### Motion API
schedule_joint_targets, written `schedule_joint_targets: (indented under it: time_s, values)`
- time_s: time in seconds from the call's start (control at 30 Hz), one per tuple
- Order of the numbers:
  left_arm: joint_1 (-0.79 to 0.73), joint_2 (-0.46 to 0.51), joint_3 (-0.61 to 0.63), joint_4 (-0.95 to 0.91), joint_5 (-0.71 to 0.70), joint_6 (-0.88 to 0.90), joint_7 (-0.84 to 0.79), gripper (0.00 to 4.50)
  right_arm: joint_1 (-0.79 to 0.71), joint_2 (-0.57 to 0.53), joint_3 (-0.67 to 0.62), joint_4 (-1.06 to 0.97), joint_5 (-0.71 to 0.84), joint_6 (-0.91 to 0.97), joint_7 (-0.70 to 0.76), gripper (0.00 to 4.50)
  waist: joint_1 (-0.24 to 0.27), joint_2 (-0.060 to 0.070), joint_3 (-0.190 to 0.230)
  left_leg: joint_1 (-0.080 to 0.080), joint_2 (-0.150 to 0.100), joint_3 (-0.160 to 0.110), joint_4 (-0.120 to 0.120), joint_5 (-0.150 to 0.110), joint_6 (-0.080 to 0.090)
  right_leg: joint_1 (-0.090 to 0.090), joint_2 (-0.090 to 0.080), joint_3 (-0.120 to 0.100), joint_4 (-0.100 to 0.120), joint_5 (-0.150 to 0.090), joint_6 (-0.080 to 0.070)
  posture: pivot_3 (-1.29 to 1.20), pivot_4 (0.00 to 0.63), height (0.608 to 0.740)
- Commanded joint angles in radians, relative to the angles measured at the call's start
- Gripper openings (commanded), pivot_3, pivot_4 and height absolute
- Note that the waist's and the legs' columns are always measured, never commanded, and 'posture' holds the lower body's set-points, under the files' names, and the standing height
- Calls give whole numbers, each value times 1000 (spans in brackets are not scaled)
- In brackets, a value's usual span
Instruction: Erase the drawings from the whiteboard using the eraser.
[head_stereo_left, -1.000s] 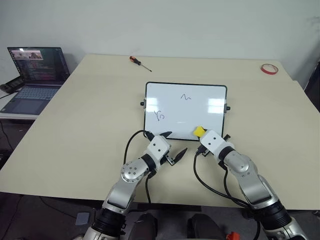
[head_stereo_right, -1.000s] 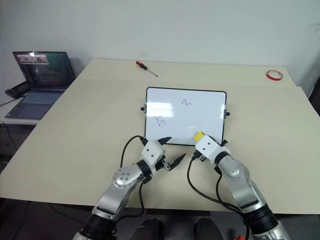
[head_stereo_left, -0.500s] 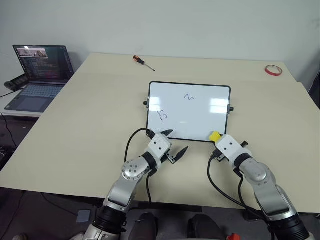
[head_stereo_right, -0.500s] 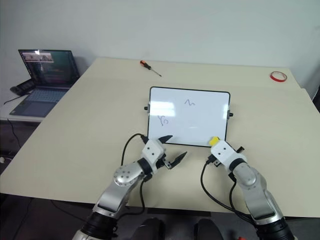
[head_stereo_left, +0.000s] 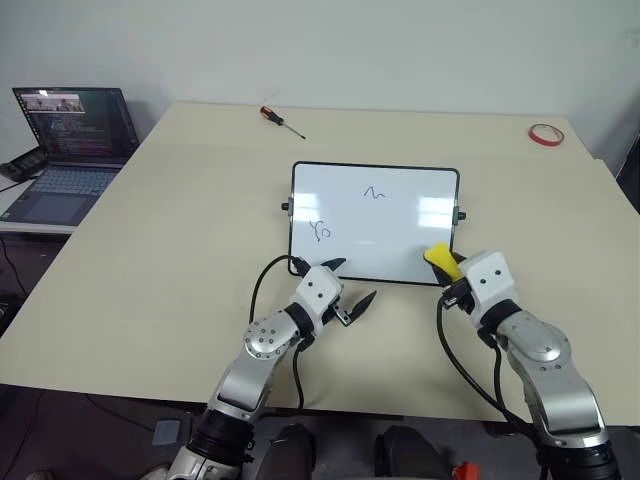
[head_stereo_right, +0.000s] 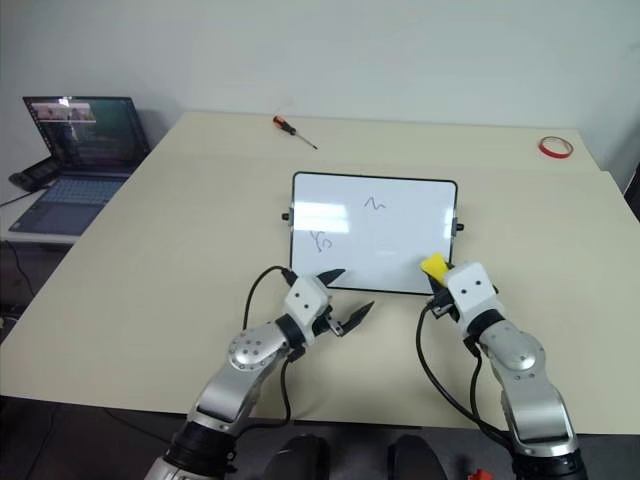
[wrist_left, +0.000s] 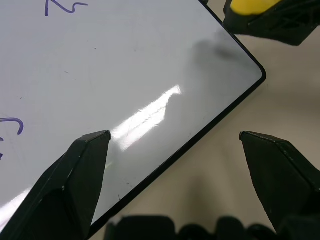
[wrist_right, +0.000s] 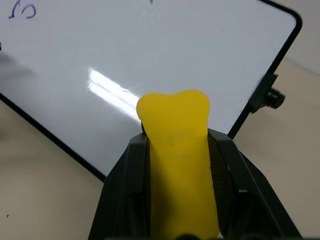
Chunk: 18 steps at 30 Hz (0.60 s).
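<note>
Two drawings: dark squiggles (head_stereo_left: 374, 193) and (head_stereo_left: 321, 231) on the whiteboard's surface, one toward its far edge, one toward its left side.
Whiteboard (head_stereo_left: 370, 225): lies flat near the middle of the tabletop (head_stereo_left: 180, 240), black frame, small knobs on both short sides.
Eraser (head_stereo_left: 439, 258): yellow block pinched in the right gripper (head_stereo_left: 447, 270), over the whiteboard's near right corner; whether it touches the surface I cannot tell.
Right gripper: fingers clamped together on the eraser, which sticks out past the tips.
Left gripper (head_stereo_left: 348, 286): fingers spread apart, nothing between them, at the whiteboard's near edge; one finger over the board, the other over bare tabletop.
Screwdriver (head_stereo_left: 280, 122): red-handled, near the far edge.
Tape ring (head_stereo_left: 544, 135): red, at the far right corner.
Laptop (head_stereo_left: 65, 150): open on a side table beyond the left edge.
</note>
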Motion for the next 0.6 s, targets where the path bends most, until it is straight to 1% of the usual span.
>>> schedule_joint_targets:
  time_s: [0.03,0.37,0.5,0.6]
  values:
    - [-18,-8,11,-16,-7,-30,9,4500,5,1,-13,-24,9,-20,-10,1201,0,0,0,0,0,0,0,0,0,0,0,0,0,0,0,0,150,740]
    - [-37,-1,22,4,-5,-53,10,4500,-15,-8,-3,15,-19,-37,-28,1201,0,0,0,0,0,0,0,0,0,0,0,0,0,0,0,0,150,740]
    - [-52,1,44,20,21,-68,60,4500,-67,-5,11,61,-39,-52,-40,1201,-1,0,0,0,0,1,0,0,0,0,0,0,1,0,0,0,150,740]
    - [-68,-13,75,36,22,-61,113,4500,-136,3,32,114,-51,-67,-51,1201,-4,0,0,1,0,0,0,0,0,0,0,0,1,0,0,0,150,740]
